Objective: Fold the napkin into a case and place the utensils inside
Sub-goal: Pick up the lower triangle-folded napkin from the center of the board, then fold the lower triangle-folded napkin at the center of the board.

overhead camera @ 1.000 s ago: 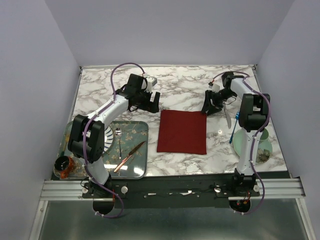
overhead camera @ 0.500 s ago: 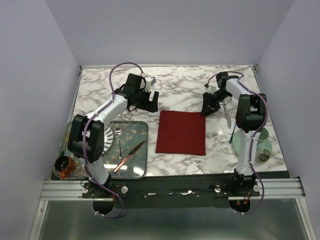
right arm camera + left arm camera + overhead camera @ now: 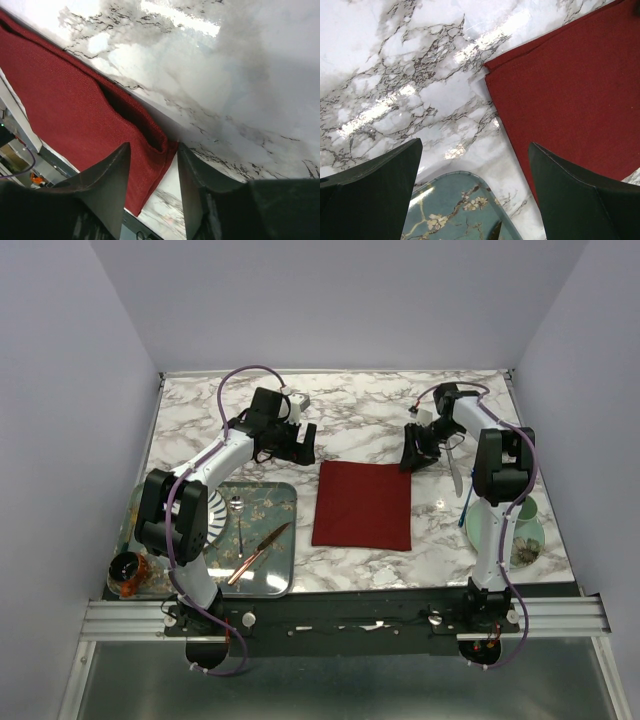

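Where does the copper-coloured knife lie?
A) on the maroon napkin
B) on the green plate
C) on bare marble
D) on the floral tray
D: the copper-coloured knife lies aslant on the floral tray, left of the maroon napkin.

The surface [image 3: 370, 405] was white marble veined in grey, and soft streaks of glare lay across it in the wrist views. Plain pale lavender walls closed it in: a back wall [image 3: 330, 300], a left wall [image 3: 60, 420] and a right wall [image 3: 600, 390]. An aluminium rail [image 3: 340, 617] ran along the near edge, with a dull grey floor [image 3: 350, 685] below it.
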`<act>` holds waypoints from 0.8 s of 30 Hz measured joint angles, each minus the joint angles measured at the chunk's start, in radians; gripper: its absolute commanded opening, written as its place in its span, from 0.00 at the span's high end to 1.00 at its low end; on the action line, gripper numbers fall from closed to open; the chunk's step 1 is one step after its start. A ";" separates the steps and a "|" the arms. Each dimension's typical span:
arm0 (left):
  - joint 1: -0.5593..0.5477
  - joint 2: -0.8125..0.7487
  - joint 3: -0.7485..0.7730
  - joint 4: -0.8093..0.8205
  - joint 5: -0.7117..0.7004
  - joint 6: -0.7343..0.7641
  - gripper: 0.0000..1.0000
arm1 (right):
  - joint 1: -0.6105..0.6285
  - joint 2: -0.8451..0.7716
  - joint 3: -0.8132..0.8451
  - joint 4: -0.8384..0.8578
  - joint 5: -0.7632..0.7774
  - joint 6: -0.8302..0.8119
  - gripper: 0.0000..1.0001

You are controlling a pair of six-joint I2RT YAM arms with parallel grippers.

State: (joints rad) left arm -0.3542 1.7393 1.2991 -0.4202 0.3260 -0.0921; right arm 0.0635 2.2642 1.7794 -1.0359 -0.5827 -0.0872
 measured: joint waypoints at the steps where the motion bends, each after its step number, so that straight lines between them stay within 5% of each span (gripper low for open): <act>1: 0.000 0.000 0.000 0.000 0.000 0.000 0.01 | 0.000 0.000 0.001 0.000 0.000 0.000 0.57; 6: 0.002 0.000 0.000 0.000 0.000 0.000 0.01 | 0.000 0.000 0.002 0.003 -0.002 0.000 0.73; 10: 0.002 0.000 0.000 0.000 0.000 0.000 0.01 | 0.000 0.000 0.003 0.004 -0.010 -0.001 0.99; 24: 0.012 0.000 -0.018 0.000 0.000 -0.010 0.01 | 0.027 -0.146 -0.076 0.034 -0.088 -0.171 0.99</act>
State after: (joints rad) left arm -0.3424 1.7393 1.2812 -0.4202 0.3264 -0.1017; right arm 0.0906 2.1178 1.7039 -1.0019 -0.6704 -0.2581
